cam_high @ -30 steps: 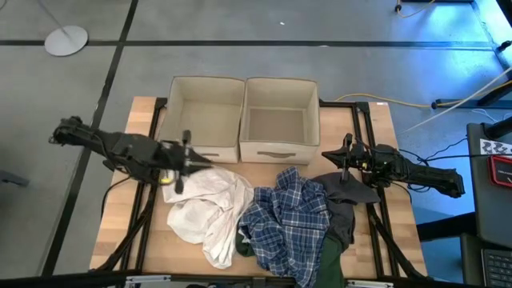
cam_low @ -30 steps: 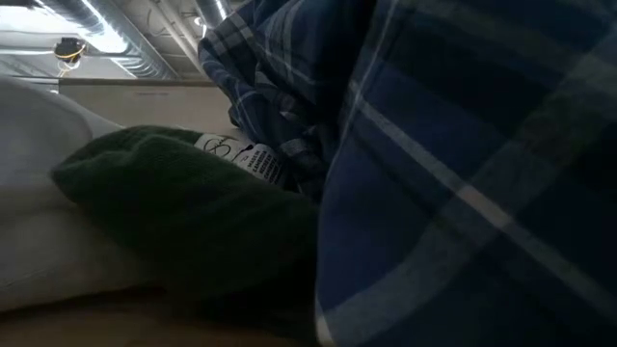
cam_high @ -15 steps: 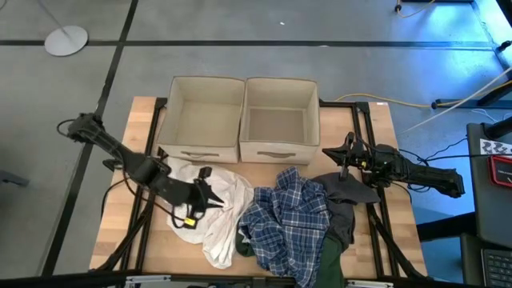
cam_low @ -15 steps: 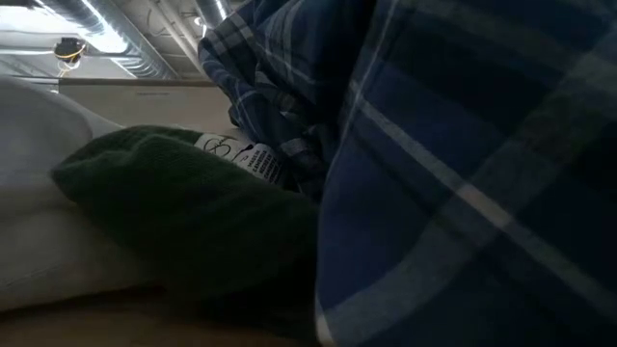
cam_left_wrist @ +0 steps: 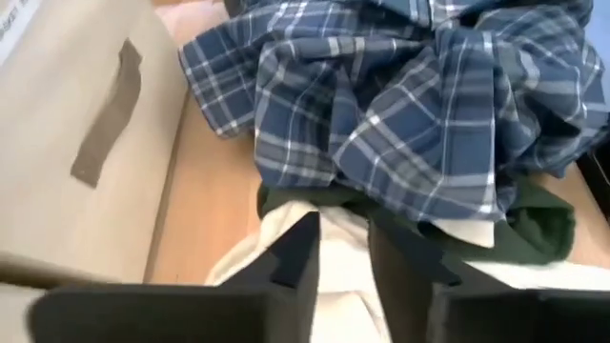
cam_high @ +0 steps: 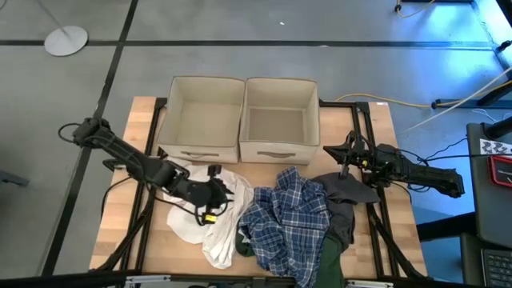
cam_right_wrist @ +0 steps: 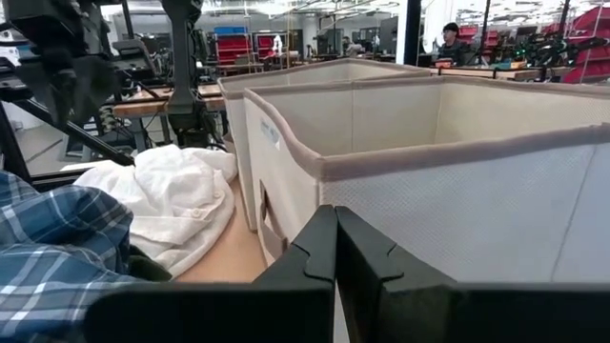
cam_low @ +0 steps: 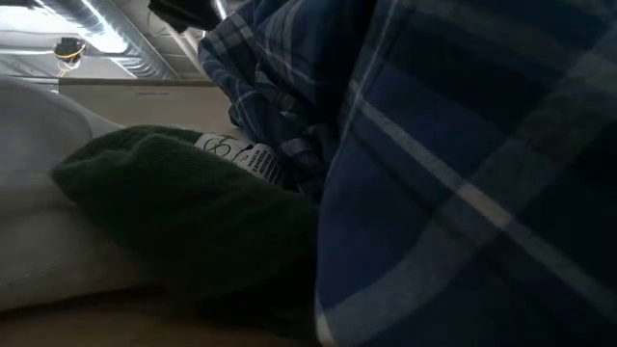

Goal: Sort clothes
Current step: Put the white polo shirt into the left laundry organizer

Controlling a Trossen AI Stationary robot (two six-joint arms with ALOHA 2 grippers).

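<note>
The wooden table (cam_high: 120, 216) fills the centre of the high view, its bare planks showing at the left edge. At its upper middle stand two beige fabric boxes side by side and touching: the left box (cam_high: 204, 86) and the right box (cam_high: 282, 86), both open at the top.

Below them, across the lower middle of the frame, lies the heap of clothes. The blue-and-white plaid shirt (cam_high: 286, 220) is the broadest piece, crumpled at lower centre. To its left spreads the white garment (cam_high: 228, 232), running from beside the left box down toward the lower edge. The dark grey garment (cam_high: 342, 200) lies at the plaid's right, just below the right box's corner. The dark green garment (cam_high: 330, 258) peeks out under the plaid at the lower edge; in the low view it sits at centre left with its white label (cam_low: 243, 155) facing up, the plaid rising behind it.

The left gripper (cam_high: 213, 195) reaches in from the frame's left and sits over the white garment, its fingers (cam_left_wrist: 297, 252) slightly parted with nothing between them. The right gripper (cam_high: 346, 157) hovers at the right, beside the right box and above the grey garment, fingers (cam_right_wrist: 315, 252) pressed together on nothing.
</note>
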